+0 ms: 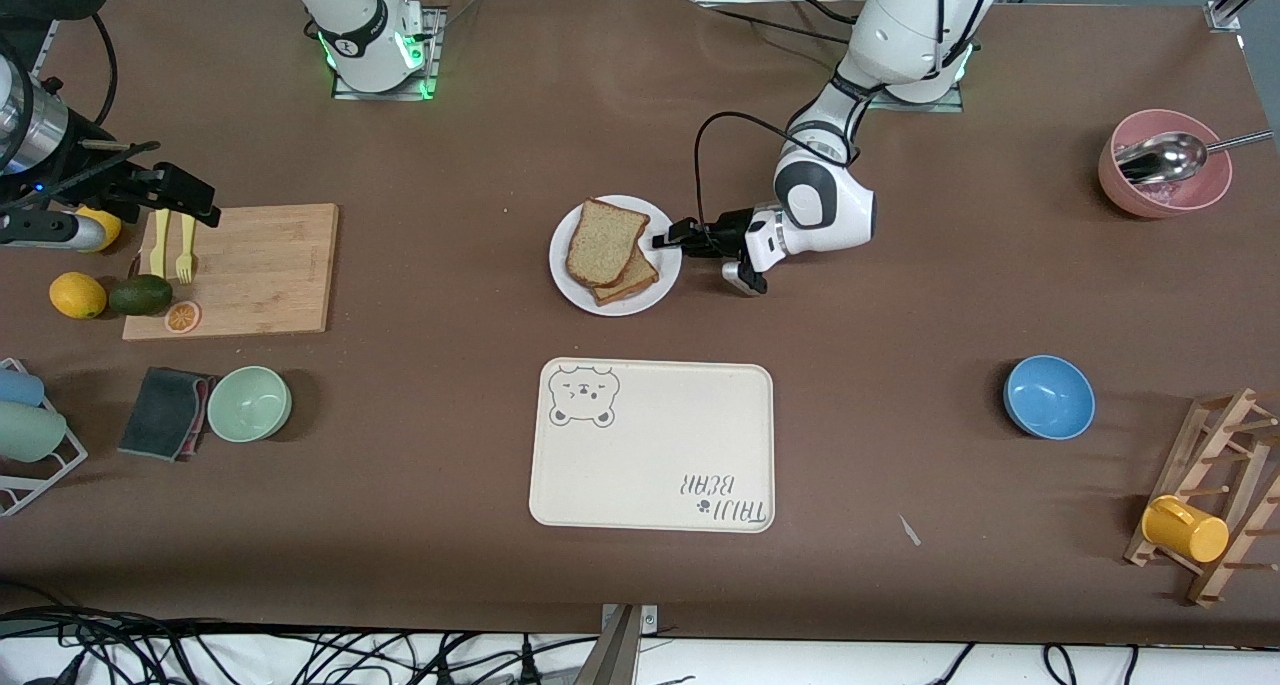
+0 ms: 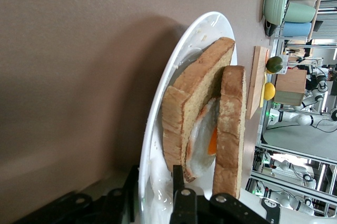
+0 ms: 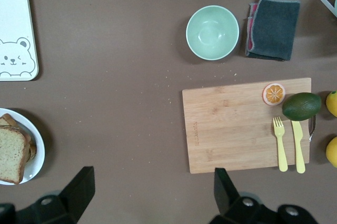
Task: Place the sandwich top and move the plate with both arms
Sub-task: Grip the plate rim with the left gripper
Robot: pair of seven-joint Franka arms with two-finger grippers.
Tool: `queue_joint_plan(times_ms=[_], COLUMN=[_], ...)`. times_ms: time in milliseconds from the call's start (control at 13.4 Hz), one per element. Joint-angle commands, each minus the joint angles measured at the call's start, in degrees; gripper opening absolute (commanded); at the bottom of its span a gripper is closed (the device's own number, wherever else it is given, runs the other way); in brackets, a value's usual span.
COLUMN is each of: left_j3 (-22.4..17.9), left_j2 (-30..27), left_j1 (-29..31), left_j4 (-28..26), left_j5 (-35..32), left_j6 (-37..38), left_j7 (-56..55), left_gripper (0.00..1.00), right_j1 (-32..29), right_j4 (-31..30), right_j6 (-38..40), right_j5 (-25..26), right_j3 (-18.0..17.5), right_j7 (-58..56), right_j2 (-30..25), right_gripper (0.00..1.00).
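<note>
Starting nearest the front cam: bear tray point(image 1: 652, 445) sits bare, likely the plate's destination. Farther, plate point(image 1: 571, 265) carries sandwich top point(image 1: 605, 239) on its stack. Left gripper point(image 1: 672, 238) straddles the rim, jaws narrowed; firm pinch can't tell. Right gripper point(image 3: 150, 195) waits, wide open, empty, over cutting board point(image 1: 265, 265). Only left wrist view shows filling point(image 2: 202, 142).

Sandwich top point(image 1: 606, 240): pale wholegrain slice, lying askew atop sandwich on small white plate point(image 1: 566, 277).
</note>
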State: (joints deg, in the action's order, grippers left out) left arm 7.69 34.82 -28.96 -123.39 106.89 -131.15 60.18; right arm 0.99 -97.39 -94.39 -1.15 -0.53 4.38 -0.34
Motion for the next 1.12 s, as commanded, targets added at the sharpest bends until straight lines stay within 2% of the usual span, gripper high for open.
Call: queue_joint_plan(times_ms=[0, 298, 745, 1043], left_j3=[0.0, 0.0, 0.0, 0.0], left_j2=[0.3, 0.3, 0.3, 0.4], left_j1=[-0.2, -0.2, -0.2, -0.2], left_j4=[0.2, 0.2, 0.2, 0.2], left_j5=[1.9, 1.9, 2.0, 1.9], left_j6=[-0.1, -0.1, -0.1, -0.1], left_j7=[2.2, 2.3, 2.2, 2.2], left_gripper=[0.23, 0.14, 0.13, 0.01], right_j1=[0.0, 0.0, 0.0, 0.0], right_j4=[0.2, 0.2, 0.2, 0.2], right_j6=[0.1, 0.1, 0.1, 0.2], right_j5=[-0.5, -0.5, -0.5, -0.5], right_j3=[-0.1, -0.1, -0.1, -0.1], right_j7=[-0.2, -0.2, -0.2, -0.2], right_j2=[-0.6, -0.6, -0.6, -0.6], right_gripper=[1.00, 1.00, 1.00, 1.00])
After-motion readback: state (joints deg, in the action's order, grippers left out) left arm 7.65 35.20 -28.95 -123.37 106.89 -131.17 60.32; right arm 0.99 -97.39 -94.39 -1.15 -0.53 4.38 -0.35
